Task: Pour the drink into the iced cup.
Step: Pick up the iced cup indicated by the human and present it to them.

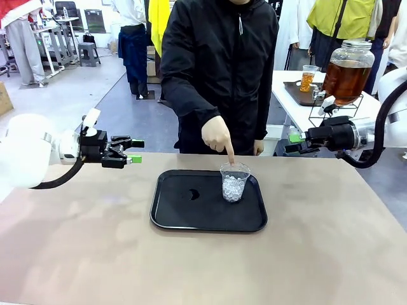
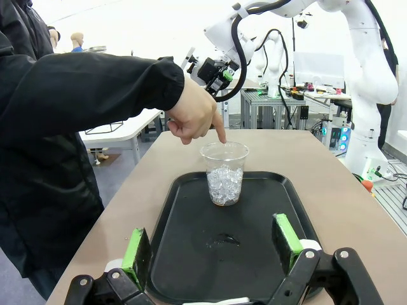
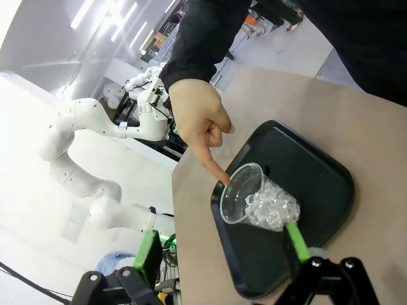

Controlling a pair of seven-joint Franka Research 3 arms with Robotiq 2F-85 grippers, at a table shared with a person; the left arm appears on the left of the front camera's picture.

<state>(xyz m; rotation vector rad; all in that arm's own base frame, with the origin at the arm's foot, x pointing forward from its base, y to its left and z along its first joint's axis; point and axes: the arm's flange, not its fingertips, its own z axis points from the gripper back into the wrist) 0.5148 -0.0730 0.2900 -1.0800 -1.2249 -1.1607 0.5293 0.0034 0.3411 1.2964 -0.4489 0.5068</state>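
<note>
One clear cup of ice stands on the right half of a black tray, at the centre of the front view, on a brown tabletop. A person's hand points down, index fingertip at the cup's rim. The amber drink fills a glass dispenser jar at the upper right, on a separate white table. At mid-left and mid-right, the left arm's jaws and the right arm's jaws stand wide open, holding nothing.
</note>
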